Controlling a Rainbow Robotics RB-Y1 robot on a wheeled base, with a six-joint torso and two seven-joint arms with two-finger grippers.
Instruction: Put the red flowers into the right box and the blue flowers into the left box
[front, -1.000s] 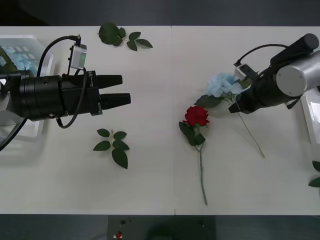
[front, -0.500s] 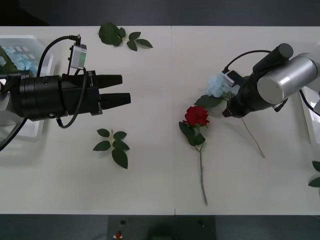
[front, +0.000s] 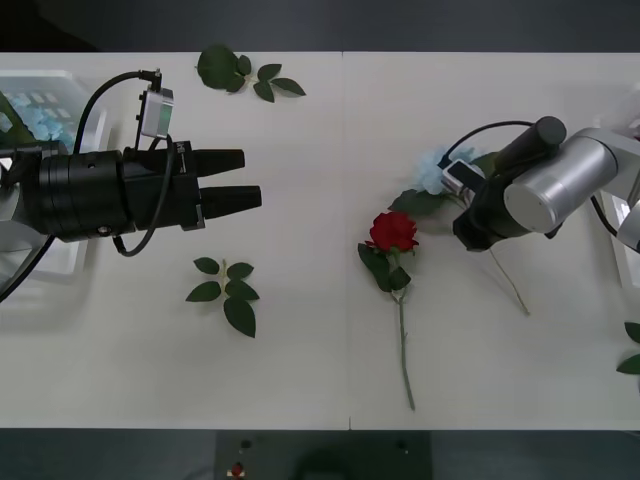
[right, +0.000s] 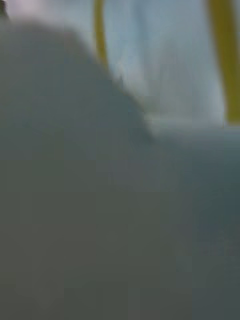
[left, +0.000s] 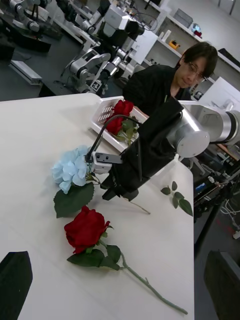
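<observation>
On the white worktop (front: 300, 380) a blue flower (left: 71, 169) lies near the middle-right with a red flower (front: 392, 231) just beside it; the right gripper (front: 468, 232) is down over the blue flower's stem, and whether its fingers are spread or pinching cannot be told. The left gripper (front: 232, 184) hovers well apart at the left, fingers spread wide and holding nothing. The right box (left: 101, 116) holds red roses; the left box (front: 75, 85) holds blue blooms.

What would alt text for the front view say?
The right gripper is down on a blue flower's stem beside a red rose on a white table; the left gripper hangs open above it.
</observation>
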